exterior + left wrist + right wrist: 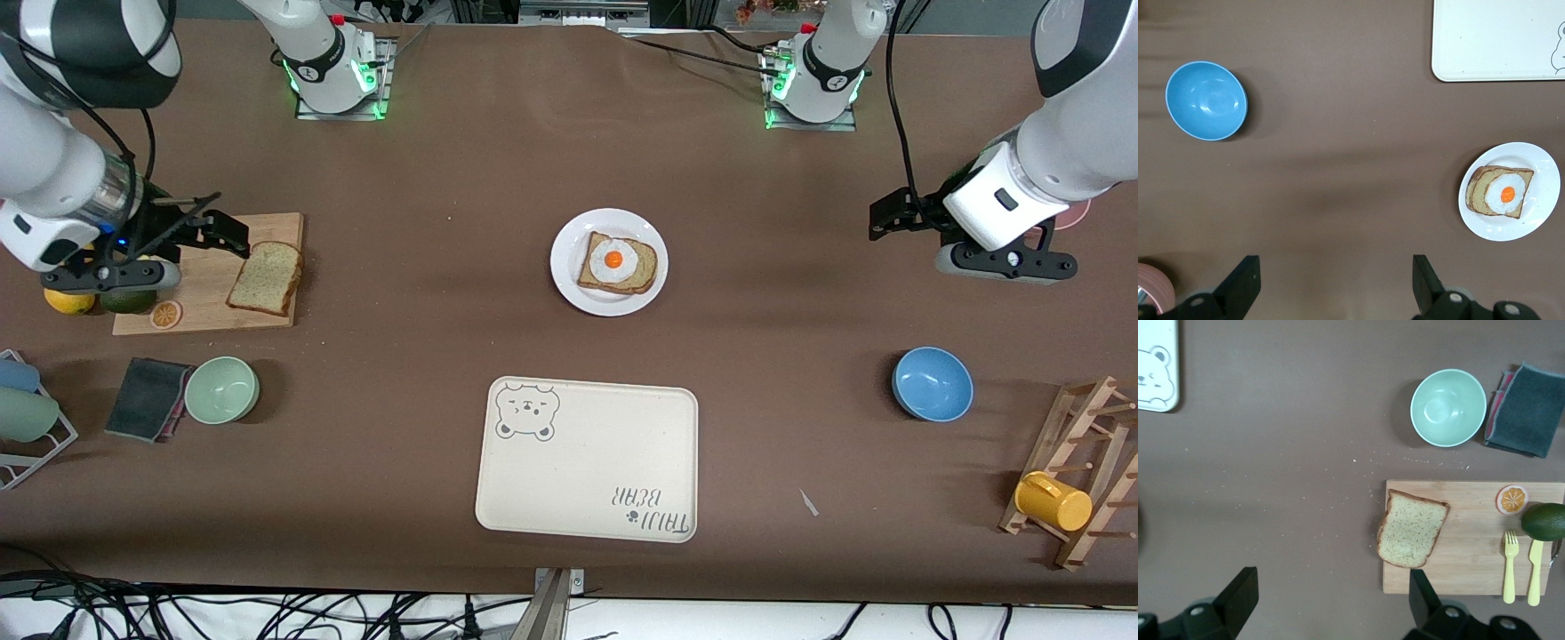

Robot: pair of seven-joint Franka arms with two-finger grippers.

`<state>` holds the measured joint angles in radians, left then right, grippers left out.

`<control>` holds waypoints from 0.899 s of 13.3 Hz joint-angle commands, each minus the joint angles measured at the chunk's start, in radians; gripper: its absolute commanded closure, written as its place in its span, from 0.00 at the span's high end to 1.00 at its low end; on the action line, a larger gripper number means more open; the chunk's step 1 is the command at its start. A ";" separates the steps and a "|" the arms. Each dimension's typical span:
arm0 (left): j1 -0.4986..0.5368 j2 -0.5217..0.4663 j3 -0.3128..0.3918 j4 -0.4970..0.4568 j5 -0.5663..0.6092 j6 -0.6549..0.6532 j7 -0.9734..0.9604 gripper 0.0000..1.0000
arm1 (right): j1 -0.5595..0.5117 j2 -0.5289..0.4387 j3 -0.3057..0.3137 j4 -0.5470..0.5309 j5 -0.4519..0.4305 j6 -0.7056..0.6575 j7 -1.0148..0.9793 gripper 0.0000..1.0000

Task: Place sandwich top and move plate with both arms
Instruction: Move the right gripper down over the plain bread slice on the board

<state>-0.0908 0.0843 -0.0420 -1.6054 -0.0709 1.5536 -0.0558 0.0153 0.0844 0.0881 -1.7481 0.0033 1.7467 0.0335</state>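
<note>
Front view: bread top (pixel 265 277) on board (pixel 210 293) corner toward plate (pixel 609 262); right gripper (pixel 209 233) over board beside it, fingers spread, empty. Left gripper (pixel 898 216) spread, waits.

Even, bright overhead light falls on the brown table (pixel 427 178). Shadows are soft and short: a dark smudge lies at about 3 o'clock of the green bowl (pixel 222 389). The white plate (pixel 569 276) looks slightly glary. Both wrist views show faint blurred shadow bands.
</note>
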 commanded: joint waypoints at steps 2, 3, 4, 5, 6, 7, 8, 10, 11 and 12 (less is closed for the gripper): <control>-0.003 -0.012 -0.001 0.002 0.010 -0.015 0.001 1.00 | 0.003 -0.017 -0.004 -0.157 -0.103 0.149 0.006 1.00; -0.003 -0.012 -0.001 0.002 0.008 -0.015 0.001 1.00 | 0.003 -0.015 -0.004 -0.189 -0.108 0.186 0.008 1.00; -0.003 -0.012 -0.001 0.002 0.008 -0.017 0.001 1.00 | 0.003 -0.015 -0.004 -0.221 -0.111 0.218 0.008 1.00; -0.003 -0.012 -0.001 0.002 0.008 -0.017 0.001 1.00 | 0.003 -0.014 -0.005 -0.250 -0.115 0.244 0.011 1.00; -0.003 -0.014 -0.001 0.002 0.008 -0.017 0.001 1.00 | 0.003 -0.005 -0.005 -0.269 -0.118 0.269 0.032 1.00; -0.003 -0.012 -0.001 0.002 0.008 -0.017 0.002 1.00 | 0.003 0.011 -0.005 -0.280 -0.118 0.272 0.054 1.00; -0.003 -0.014 -0.001 0.002 0.008 -0.017 0.002 1.00 | 0.003 0.027 -0.005 -0.297 -0.133 0.286 0.071 1.00; -0.003 -0.014 0.001 0.002 0.008 -0.017 0.002 1.00 | 0.005 0.063 -0.005 -0.336 -0.198 0.339 0.136 1.00; -0.003 -0.014 0.001 0.002 0.008 -0.017 0.002 1.00 | 0.003 0.078 -0.005 -0.349 -0.233 0.368 0.157 1.00; -0.003 -0.014 -0.001 0.002 0.008 -0.017 0.002 1.00 | 0.003 0.083 -0.005 -0.350 -0.241 0.370 0.157 1.00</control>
<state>-0.0908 0.0837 -0.0421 -1.6053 -0.0709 1.5521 -0.0558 0.0152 0.1592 0.0857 -2.0771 -0.1987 2.0848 0.1570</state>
